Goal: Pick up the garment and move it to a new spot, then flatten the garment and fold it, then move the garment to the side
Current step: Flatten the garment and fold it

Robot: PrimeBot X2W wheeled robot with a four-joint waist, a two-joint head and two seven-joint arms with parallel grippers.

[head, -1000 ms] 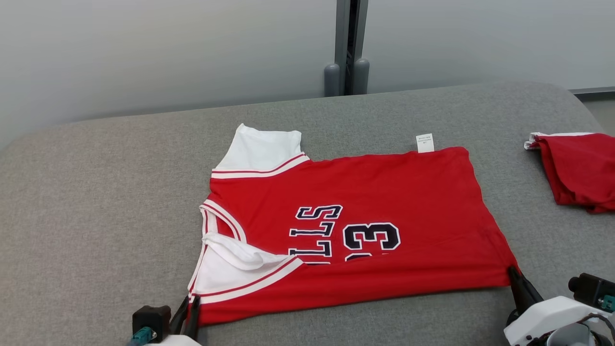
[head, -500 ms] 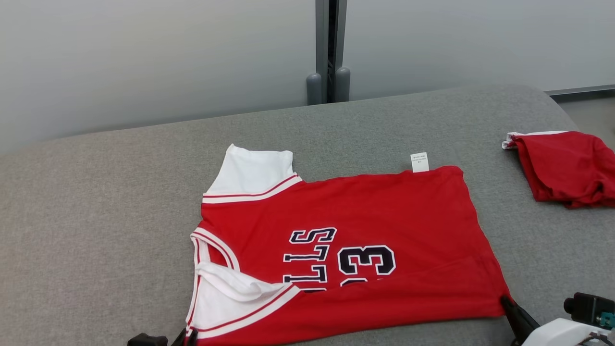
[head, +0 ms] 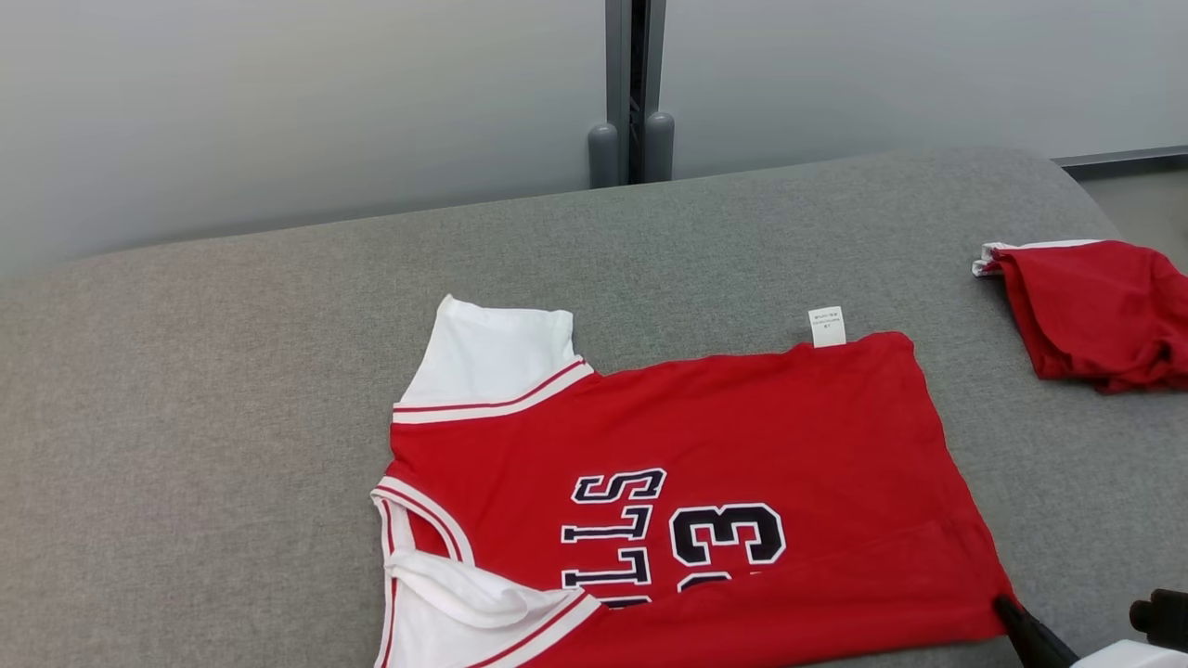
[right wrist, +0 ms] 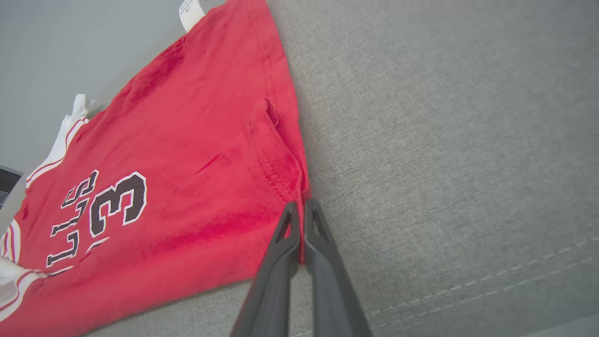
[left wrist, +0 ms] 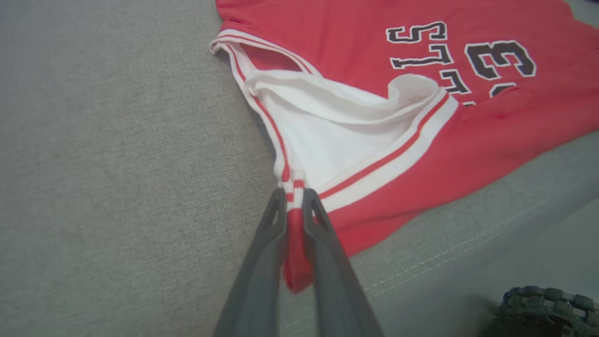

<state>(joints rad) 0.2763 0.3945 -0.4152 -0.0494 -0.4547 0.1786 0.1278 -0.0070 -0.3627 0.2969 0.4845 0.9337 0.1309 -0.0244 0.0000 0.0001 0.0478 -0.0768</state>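
Taking the head view first: where does the garment lie?
— The garment [head: 705, 464], a red jersey with white shoulders, lies spread on the grey cushion [head: 232, 371], midway between its left and right edges and towards the near edge. The shoulders point left and the hem right, with a white label [head: 826, 327] at the far side. A near strip of red is folded over the lower part of the dark print. My right pincer [head: 1007, 608] meets the near hem corner. A second red cloth [head: 1095, 311] sits apart at the cushion's right edge.

And the left wrist view?
— My left pincer [left wrist: 294, 194] is clenched on the garment [left wrist: 421, 140]. The red-and-white striped trim of the near shoulder is bunched between the fingers [left wrist: 262, 262], close to the cushion's stitched near edge. A dark ridged object [left wrist: 543, 304], which I cannot identify, is at the lower right.

The right wrist view?
— My right pincer [right wrist: 302, 206] is clamped tight on the near hem corner of the garment [right wrist: 187, 164]. A thin red edge shows between the fingers [right wrist: 327, 271].
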